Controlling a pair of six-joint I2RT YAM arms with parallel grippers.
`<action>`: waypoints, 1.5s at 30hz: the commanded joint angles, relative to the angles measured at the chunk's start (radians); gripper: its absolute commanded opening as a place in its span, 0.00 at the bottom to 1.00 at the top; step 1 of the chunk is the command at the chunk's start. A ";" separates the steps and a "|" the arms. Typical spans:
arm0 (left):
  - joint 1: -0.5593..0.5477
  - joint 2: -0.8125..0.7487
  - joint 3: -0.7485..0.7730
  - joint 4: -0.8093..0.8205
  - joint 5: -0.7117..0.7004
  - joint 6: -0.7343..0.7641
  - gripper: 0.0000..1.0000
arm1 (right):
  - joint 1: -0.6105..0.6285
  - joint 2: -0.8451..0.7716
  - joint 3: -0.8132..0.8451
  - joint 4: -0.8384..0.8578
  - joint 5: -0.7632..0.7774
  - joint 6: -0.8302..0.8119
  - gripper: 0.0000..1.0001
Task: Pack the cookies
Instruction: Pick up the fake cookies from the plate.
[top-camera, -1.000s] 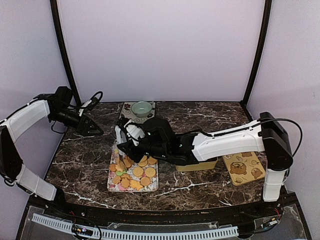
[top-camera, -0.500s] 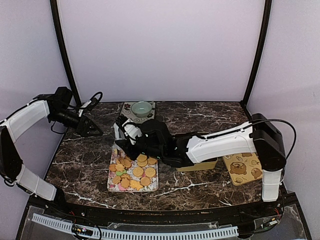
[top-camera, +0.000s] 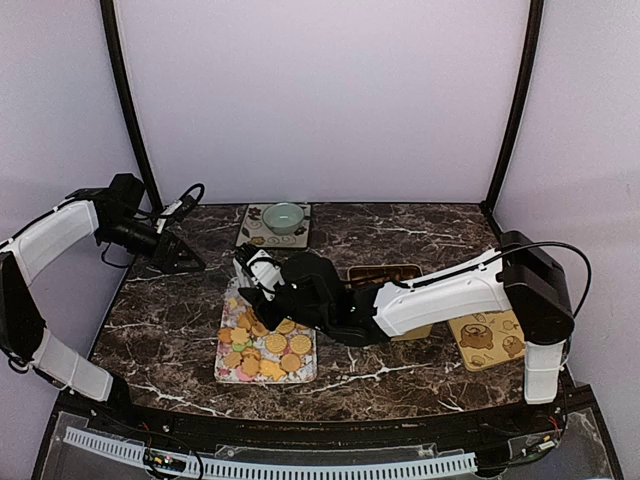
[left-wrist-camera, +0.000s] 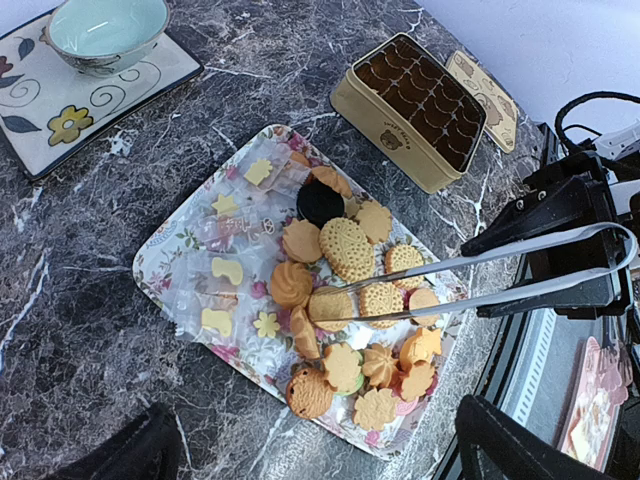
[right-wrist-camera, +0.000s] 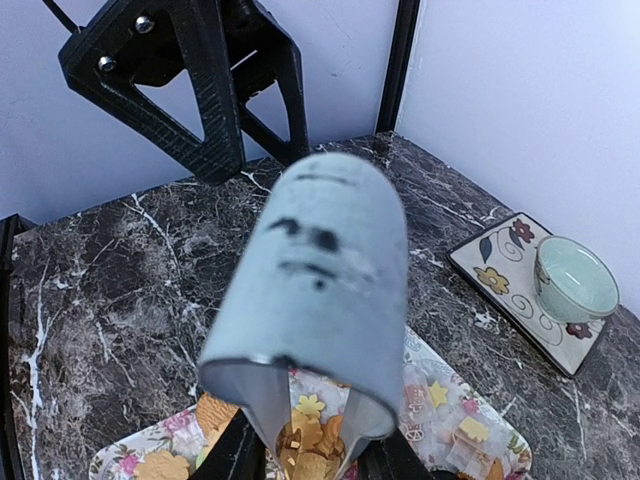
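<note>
Tongs (left-wrist-camera: 400, 292) squeezed in R gripper (left-wrist-camera: 478, 280), tips astride one biscuit, prob. for lifting; cookies (left-wrist-camera: 350, 300) on tray (left-wrist-camera: 185, 285), frame centre. Tin (left-wrist-camera: 415, 100) upper right, open, ready. L gripper (top-camera: 180, 255) splayed wide, empty, parked clear.

No text reads clearly anywhere: the yellow tin (left-wrist-camera: 385, 135) bears a small bear emblem with tiny lettering on its side wall, too small to make out.
</note>
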 joint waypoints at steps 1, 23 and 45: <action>0.008 -0.017 -0.006 -0.025 0.023 0.008 0.98 | 0.007 -0.066 -0.048 0.060 0.066 -0.011 0.29; 0.007 -0.006 0.001 -0.034 0.027 0.013 0.98 | 0.027 -0.035 -0.047 0.047 0.036 0.023 0.43; 0.007 -0.006 0.004 -0.041 0.031 0.014 0.98 | -0.027 -0.205 -0.046 0.032 0.036 -0.002 0.28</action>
